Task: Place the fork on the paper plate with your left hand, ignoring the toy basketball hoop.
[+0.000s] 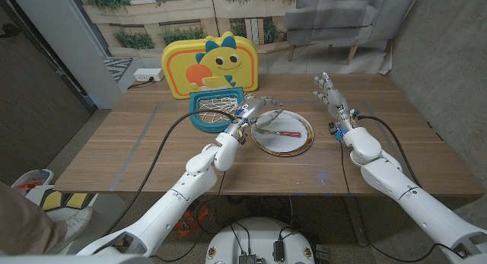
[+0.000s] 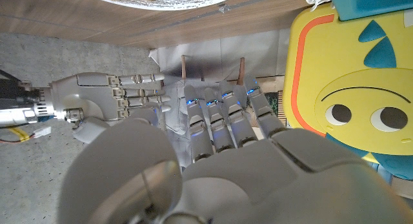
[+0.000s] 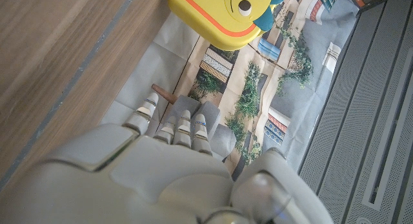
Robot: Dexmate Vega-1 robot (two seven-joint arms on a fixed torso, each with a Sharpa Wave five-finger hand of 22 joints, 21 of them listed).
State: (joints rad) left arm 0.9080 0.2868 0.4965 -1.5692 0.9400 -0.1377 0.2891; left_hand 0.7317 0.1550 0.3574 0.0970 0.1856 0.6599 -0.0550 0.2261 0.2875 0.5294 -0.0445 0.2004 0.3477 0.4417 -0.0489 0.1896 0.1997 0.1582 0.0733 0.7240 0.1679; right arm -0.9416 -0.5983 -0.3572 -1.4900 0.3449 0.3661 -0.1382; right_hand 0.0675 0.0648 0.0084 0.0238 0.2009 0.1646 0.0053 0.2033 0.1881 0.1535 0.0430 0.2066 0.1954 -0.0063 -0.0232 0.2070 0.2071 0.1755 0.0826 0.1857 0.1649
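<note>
At the middle of the wooden table [image 1: 152, 154], we see the paper plate [image 1: 298, 144], gold-rimmed, with the fork [image 1: 288, 132] lying on it, its red handle toward the plate's right side and its metal end toward the left hand [image 1: 257, 110]; that hand hovers over the plate's left rim with its fingers [image 1: 272, 104] stretched out toward the plate and spread, and from the head view we judge that it holds nothing, though the fork's metal end lies close under the fingertips and we cannot quite tell whether they touch it; in the left wrist view the same hand [image 2: 219, 159] shows its back, the fingers reaching out straight and side by side, the plate's rim [image 2: 161, 0] beyond them. Just behind the left hand stands the toy basketball hoop [image 1: 217, 74], a yellow dinosaur backboard with a blue ring and white net that reaches down beside the plate; the backboard [image 2: 352, 88] also shows in the left wrist view and [image 3: 226, 8] in the right wrist view. The right hand [image 1: 333, 100] stands well apart to the plate's right, fingers extended and slightly parted, gripping nothing; it [image 2: 106, 98] shows the same way in the left wrist view; in the right wrist view its own back [image 3: 161, 172] shows, fingers straight, beside the table's edge [image 3: 58, 62].
</note>
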